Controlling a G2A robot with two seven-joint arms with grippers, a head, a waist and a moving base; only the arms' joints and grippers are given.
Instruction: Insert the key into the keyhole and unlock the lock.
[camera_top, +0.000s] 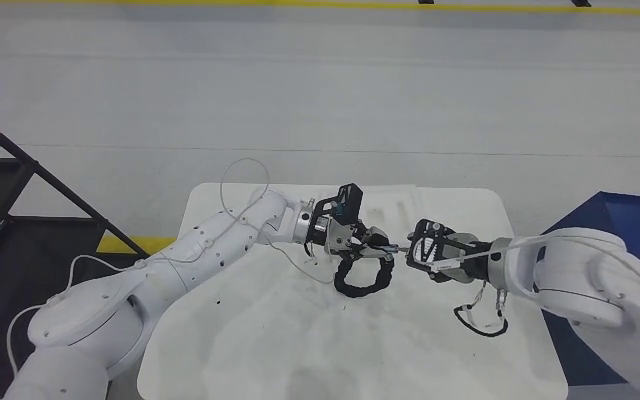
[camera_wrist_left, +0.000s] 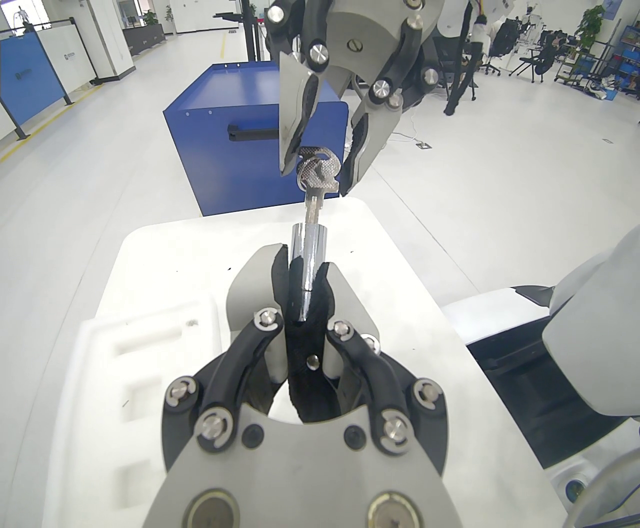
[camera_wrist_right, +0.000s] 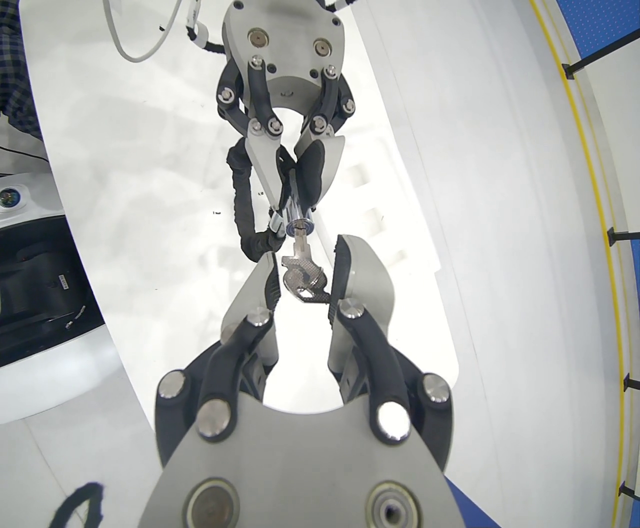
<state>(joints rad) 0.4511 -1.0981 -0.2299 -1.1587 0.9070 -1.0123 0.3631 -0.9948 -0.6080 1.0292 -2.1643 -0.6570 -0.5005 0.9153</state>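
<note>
My left gripper (camera_wrist_left: 305, 260) is shut on the chrome cylinder of the lock (camera_wrist_left: 308, 250), held above the table. The lock's black cable (camera_top: 362, 278) hangs in a loop below it. The silver key (camera_wrist_left: 316, 175) is pushed into the keyhole at the cylinder's end, its head and ring sticking out. My right gripper (camera_wrist_right: 306, 250) faces the left one, open, one finger on each side of the key's head (camera_wrist_right: 301, 267) with small gaps. From the top view the two grippers (camera_top: 365, 243) (camera_top: 415, 250) meet nose to nose over the table's middle.
A white foam tray (camera_top: 400, 200) with recesses lies at the table's far side, behind the grippers. A blue cabinet (camera_wrist_left: 250, 130) stands beyond the white table (camera_top: 250, 330). A black cable loop (camera_top: 478, 318) hangs under the right arm.
</note>
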